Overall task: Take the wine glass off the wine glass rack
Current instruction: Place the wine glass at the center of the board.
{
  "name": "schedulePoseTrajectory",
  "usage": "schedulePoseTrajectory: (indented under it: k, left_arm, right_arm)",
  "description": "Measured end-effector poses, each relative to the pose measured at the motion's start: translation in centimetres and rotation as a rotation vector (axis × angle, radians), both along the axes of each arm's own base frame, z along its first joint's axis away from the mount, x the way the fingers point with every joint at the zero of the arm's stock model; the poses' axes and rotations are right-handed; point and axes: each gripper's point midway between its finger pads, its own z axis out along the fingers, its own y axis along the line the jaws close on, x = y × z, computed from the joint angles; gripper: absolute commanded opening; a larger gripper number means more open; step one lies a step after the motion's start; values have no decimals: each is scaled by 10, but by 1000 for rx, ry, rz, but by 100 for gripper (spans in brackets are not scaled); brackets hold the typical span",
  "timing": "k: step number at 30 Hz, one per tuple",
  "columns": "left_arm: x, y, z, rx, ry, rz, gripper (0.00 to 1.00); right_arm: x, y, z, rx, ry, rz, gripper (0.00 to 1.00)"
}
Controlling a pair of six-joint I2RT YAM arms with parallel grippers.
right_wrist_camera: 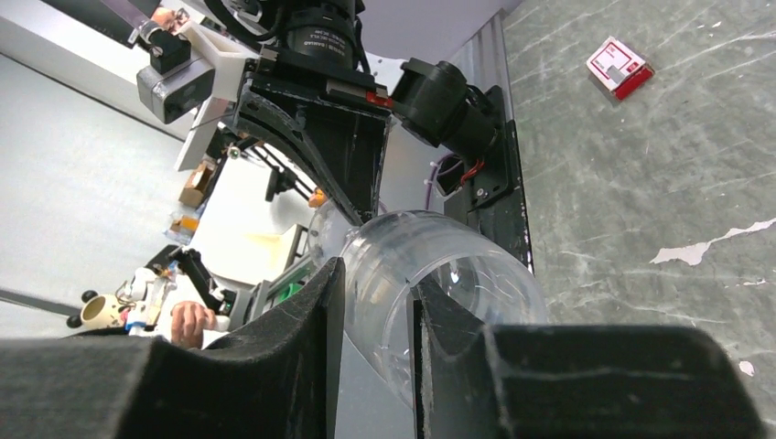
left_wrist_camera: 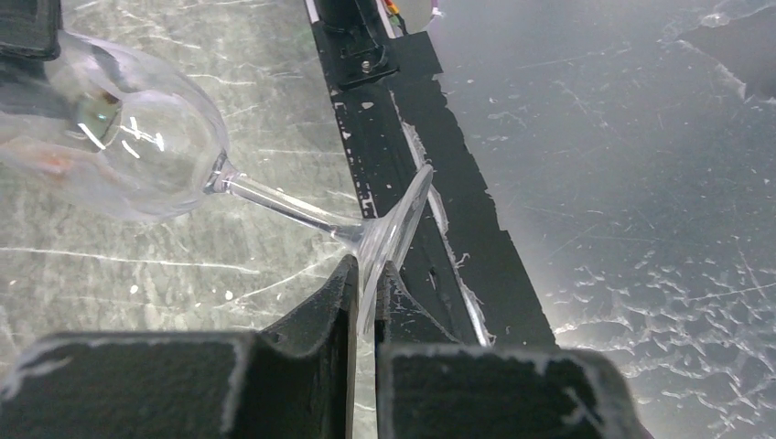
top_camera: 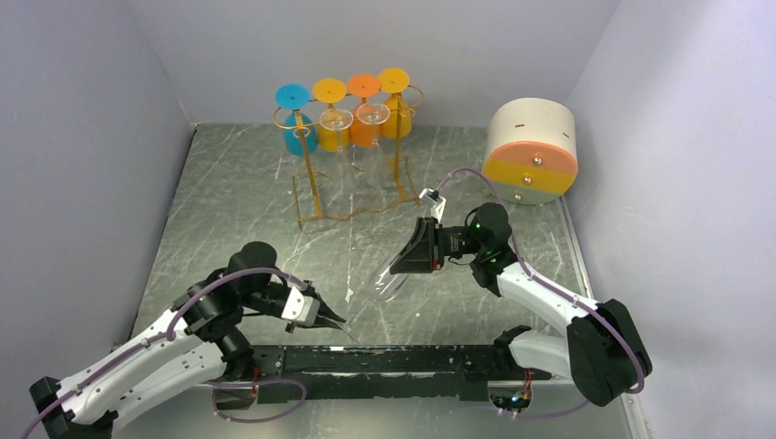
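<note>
**One Clear Glass Held Off the Rack, Between Two Arms**

A single clear wine glass (top_camera: 382,285) lies on its side in the air above the near middle of the marbled table (top_camera: 247,201), well apart from the gold wine glass rack (top_camera: 311,187) at the far side. The left gripper (top_camera: 331,320) is clamped on the rim of the glass's foot (left_wrist_camera: 393,229). The right gripper (top_camera: 403,265) is slightly open around the wall of the bowl (right_wrist_camera: 439,265) at its mouth, so only the left jaws are closed on the glass. Six glasses hang from the rack – four coloured glasses (top_camera: 363,85) and, it seems, two clear glasses (top_camera: 337,119). One round cream, orange and yellow drum (top_camera: 531,151) sits at the far right.
</note>
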Motion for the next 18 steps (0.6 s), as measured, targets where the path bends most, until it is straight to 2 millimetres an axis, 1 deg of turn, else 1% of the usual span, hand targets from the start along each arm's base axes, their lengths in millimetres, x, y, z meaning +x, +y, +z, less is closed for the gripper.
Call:
schedulePoseTrajectory:
  k: [3,4,5,6,9,11,13,14,15,18]
  left_arm:
    - [2,1,3,-11,-23,20,7]
    - [3,2,5,-16,-32,26,8]
    - [3,2,6,-20,-38,30,8]
    - [3,3,6,-22,-39,32,7]
    - [4,2,7,-24,-41,31,7]
    - [4,2,7,-24,-42,32,7]
    - [5,2,7,-24,-43,35,7]
    - [5,2,7,-25,-45,36,7]
    - [5,2,7,-25,-45,37,7]
    - [5,2,7,-23,-43,37,7]
  right_arm:
    - [1,0,2,6,-2,-3,16]
    - [1,0,3,9,-1,-4,19]
    - [1,0,4,11,-1,-5,29]
    - [1,0,5,14,0,-5,34]
    - [2,1,5,15,6,-8,43]
    - [3,1,4,12,11,-15,45]
    - [4,2,4,11,12,-20,44]
    - [5,2,3,9,15,-25,40]
    - [6,2,3,7,17,-29,32]
    - [7,3,3,7,25,-35,12]
